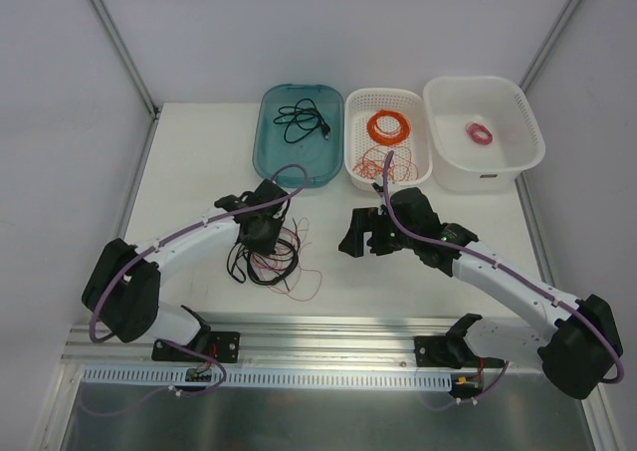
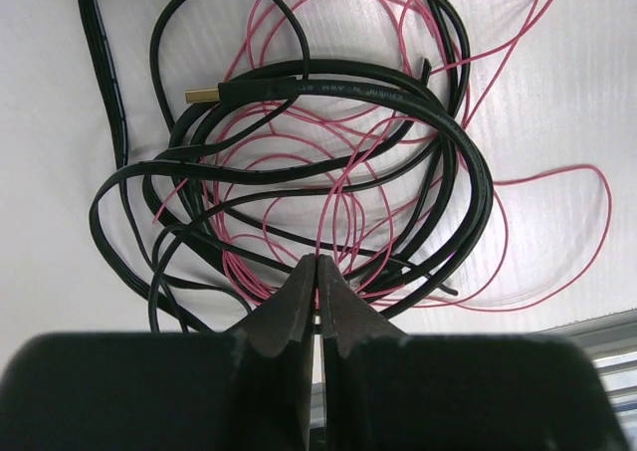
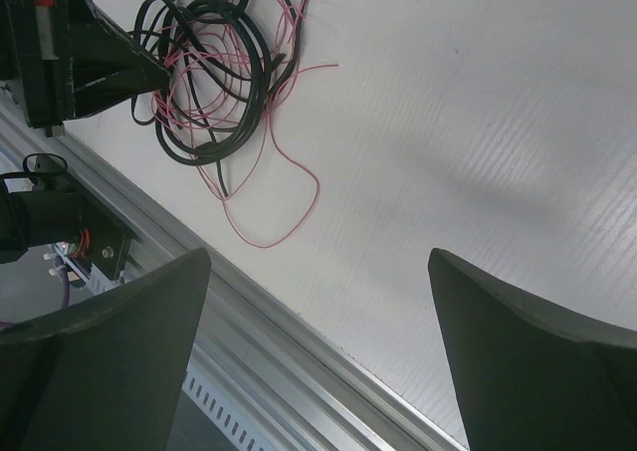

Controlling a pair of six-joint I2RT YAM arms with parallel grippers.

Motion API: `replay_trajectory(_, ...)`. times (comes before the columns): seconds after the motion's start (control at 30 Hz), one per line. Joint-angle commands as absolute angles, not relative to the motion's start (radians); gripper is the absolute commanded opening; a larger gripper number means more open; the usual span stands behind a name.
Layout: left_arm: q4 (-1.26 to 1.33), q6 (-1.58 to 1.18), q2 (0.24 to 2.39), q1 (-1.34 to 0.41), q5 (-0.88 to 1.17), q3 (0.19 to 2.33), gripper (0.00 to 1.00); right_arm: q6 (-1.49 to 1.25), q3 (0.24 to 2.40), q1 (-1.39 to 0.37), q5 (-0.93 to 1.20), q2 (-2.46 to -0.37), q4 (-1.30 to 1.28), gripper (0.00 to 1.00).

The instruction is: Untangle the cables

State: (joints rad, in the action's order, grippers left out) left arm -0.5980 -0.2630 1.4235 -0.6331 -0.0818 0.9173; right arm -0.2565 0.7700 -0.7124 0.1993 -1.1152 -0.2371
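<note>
The cables are a loose clump [image 1: 271, 257] on the white table: a thick black cord [image 2: 398, 93] with a gold plug [image 2: 202, 94], wound through a thin pinkish-red wire [image 2: 557, 172]. I see no orange-red wire in the clump. My left gripper [image 1: 264, 234] is right over the clump. Its jaws [image 2: 317, 260] are shut, with a strand of the pinkish-red wire pinched at the tips. My right gripper [image 1: 363, 234] is open and empty, hanging above bare table to the right of the clump [image 3: 209, 83]. Its fingers [image 3: 119, 341] stand wide apart.
At the back stand a teal tray [image 1: 269, 147] holding a black cable [image 1: 302, 120], a white mesh basket [image 1: 423, 162] with an orange ring coil [image 1: 388, 125] and loose orange strands [image 1: 376, 162], and a white tub [image 1: 518, 157] with a pink ring coil [image 1: 480, 133]. An aluminium rail [image 1: 318, 343] runs along the near edge.
</note>
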Motion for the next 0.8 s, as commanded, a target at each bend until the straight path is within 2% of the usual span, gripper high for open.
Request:
replay_trajectory(0.0,-0.612,-0.233,1.348,-0.623,-0.101,0.934,0.00,-0.239,0.765,-0.716,0.196,-1.085,-0.221,0.96)
replay_trajectory(0.23,-0.652,-0.238,1.266,-0.623,-0.089,1.018,0.00,-0.239,0.775,-0.718,0.195,-1.085,-0.229,0.96)
replay_trajectory(0.33,-0.676,-0.247,1.204,-0.623,-0.061,1.118,0.00,-0.238,0.778,-0.718,0.190,-1.081,-0.229,0.96)
replay_trajectory(0.53,-0.696,-0.252,1.120,-0.624,0.044,1.487,0.00,-0.233,0.775,-0.718,0.175,-1.048,-0.222,0.96)
replay_trajectory(0.57,-0.698,-0.245,1.123,-0.624,0.064,1.597,0.00,-0.235,0.772,-0.716,0.173,-1.042,-0.221,0.96)
replay_trajectory(0.77,-0.701,-0.267,1.189,-0.624,0.227,1.916,0.00,-0.218,0.756,-0.718,0.183,-0.997,-0.196,0.96)
